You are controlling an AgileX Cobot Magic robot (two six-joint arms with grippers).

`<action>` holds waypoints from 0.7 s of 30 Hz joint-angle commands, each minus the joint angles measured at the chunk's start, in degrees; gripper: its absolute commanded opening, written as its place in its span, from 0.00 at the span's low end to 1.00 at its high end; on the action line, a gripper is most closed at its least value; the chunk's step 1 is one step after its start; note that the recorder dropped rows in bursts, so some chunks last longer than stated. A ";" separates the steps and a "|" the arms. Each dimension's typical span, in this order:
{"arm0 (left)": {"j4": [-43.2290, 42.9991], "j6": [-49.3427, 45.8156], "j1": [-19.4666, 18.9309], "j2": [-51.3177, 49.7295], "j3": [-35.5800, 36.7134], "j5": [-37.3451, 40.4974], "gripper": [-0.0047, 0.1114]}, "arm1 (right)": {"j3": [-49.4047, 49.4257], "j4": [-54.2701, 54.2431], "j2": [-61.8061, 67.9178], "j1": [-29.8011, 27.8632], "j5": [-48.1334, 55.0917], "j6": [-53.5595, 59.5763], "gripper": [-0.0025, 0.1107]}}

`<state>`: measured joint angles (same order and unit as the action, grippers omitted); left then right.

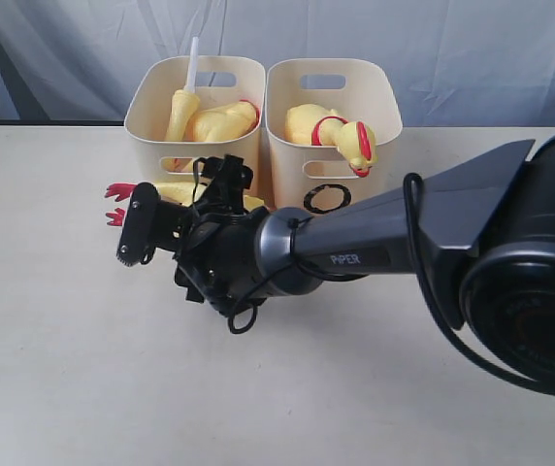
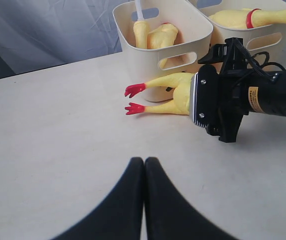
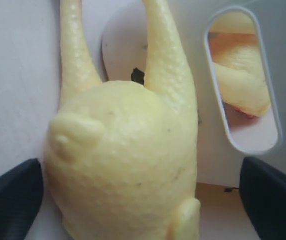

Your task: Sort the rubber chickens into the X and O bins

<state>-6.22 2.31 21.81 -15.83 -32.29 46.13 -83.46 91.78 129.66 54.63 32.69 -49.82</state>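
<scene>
Beige table [image 1: 64, 369], grey curtain [image 1: 452, 49] behind. Two cream bins stand side by side at the back: left bin [image 1: 146, 146], mark hidden, and O bin [image 1: 292, 165]. One chicken [image 2: 183, 95] lies on the table just in front of the left bin. Right gripper [image 3: 143, 197] fully open, straddling its body. Left gripper [image 2: 144, 161] closed, empty, over the table.

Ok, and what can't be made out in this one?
- Mark on the left bin: exterior view, hidden behind the right gripper; left wrist view, behind the chicken on the table.
- That chicken's end away from its feet: hidden by the gripper in both those views, cut off by the frame edge in the right wrist view.
- Mark on the O bin: left wrist view, behind the right arm.
</scene>
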 commanded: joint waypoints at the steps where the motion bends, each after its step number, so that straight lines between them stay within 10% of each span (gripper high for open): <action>1: 0.13 0.16 0.00 0.44 0.13 -0.26 0.04 | -0.30 0.43 -0.14 -0.48 -1.03 -0.33 0.94; 21: 0.22 0.16 0.00 0.44 0.13 -0.15 0.04 | -0.30 -0.79 -0.14 -1.60 -2.59 -0.33 0.94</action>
<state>-6.22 2.31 21.81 -15.83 -32.29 46.13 -83.46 91.17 129.66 53.51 30.17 -49.92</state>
